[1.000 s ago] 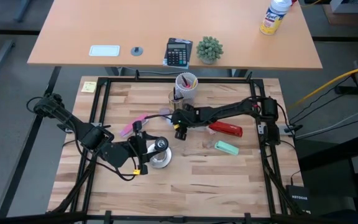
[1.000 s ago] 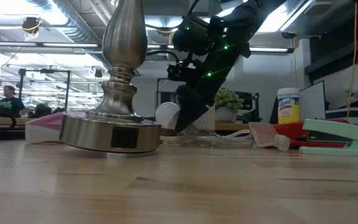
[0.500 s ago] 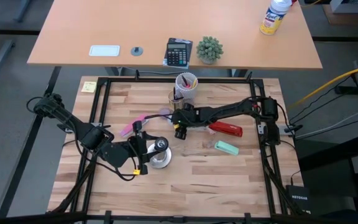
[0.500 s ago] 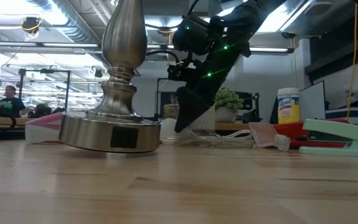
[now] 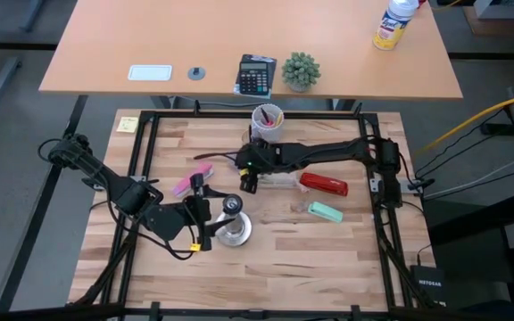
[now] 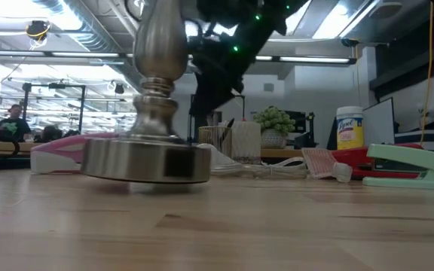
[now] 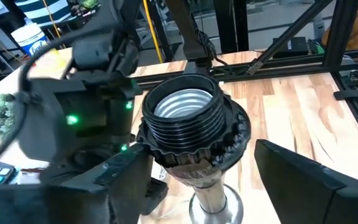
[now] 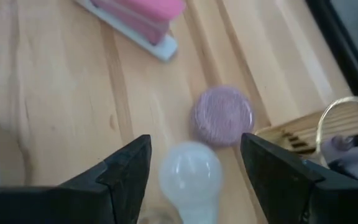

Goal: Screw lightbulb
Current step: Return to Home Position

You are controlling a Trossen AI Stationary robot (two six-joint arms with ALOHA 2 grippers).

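Observation:
The silver stand [image 5: 233, 229] rests on its round base, its black threaded socket [image 7: 188, 121] facing up. My left gripper [image 5: 211, 217] is open, with one finger on each side of the socket. The white lightbulb [image 8: 191, 175] lies on the wood next to a purple cap [image 8: 222, 116]. My right gripper [image 8: 196, 146] hangs open above the bulb, its fingers apart on either side and off the table. In the low view the bulb shows just right of the stand's base. My left gripper has one finger [image 7: 126, 171] close against the socket's black collar [image 7: 151, 152]; whether it touches, I cannot tell. The other finger [image 7: 297, 180] stands clear of the socket.
A pink stapler [image 5: 191, 181] lies left of the bulb, and a red stapler [image 5: 324, 185] and a green one [image 5: 325, 211] lie to the right. A cup of pens [image 5: 267, 119] stands at the back. Black frame rails border the wooden table.
My right gripper has let go of the bulb and risen from the table toward its far edge; the bulb stays on the wood. The stand has shifted a little toward the table's right.

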